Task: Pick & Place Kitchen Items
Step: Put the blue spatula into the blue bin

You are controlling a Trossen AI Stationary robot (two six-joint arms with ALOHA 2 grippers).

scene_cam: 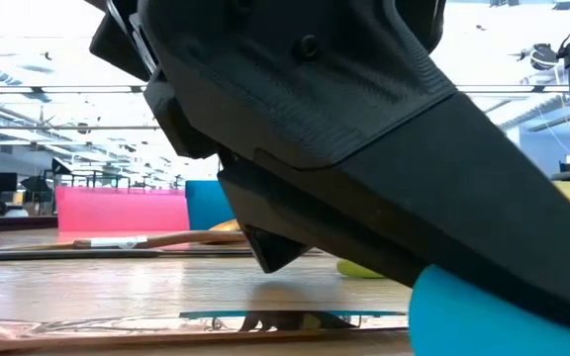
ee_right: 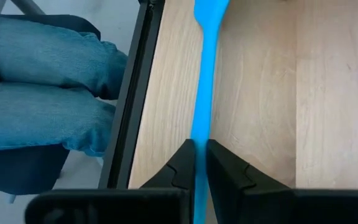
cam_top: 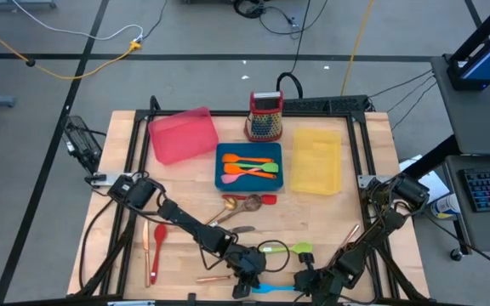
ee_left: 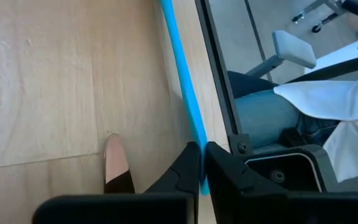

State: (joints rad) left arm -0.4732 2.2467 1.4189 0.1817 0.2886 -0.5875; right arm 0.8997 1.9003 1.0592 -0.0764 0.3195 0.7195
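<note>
Down at the near edge of the bench (cam_top: 185,187), held just off the wood: the blue spatula (ee_right: 202,74). Pinched at two places at its head end by the left tool (ee_left: 201,163), on its slim handle by the right tool (ee_right: 201,158), both clamped tight on the blue with no gap showing. Facing each other along the same spatula, close together. Just past the edge, beyond the dark frame rail, a seated person's legs in jeans (ee_right: 42,81).

Likely trouble from here:
- Two grips on one thin, flexible piece. Probably bent or twisted if lifted unevenly, or pulled out of one grip if drawn in different directions.
- Held on a narrow, smooth-looking edge, so apt to pivot or slip.
- So near the rim that any slip could mean a drop off the bench toward the person's lap.
- Little room between the two wrists, so a knock between them seems possible on the way up.

Farther back, three trays in a row:
- blue tray (cam_top: 221,166) in the middle, holding orange and green utensils (cam_top: 249,167);
- pink tray (cam_top: 181,136) to one side, seemingly with nothing in it;
- yellow tray (cam_top: 317,161) to the other, likewise bare as far as can be told.

Behind them, upright, a box grater (cam_top: 264,116). Loose on the wood: a red spoon (cam_top: 157,238), a green-ended utensil (cam_top: 286,249), copper-toned cutlery (cam_top: 228,206).
</note>
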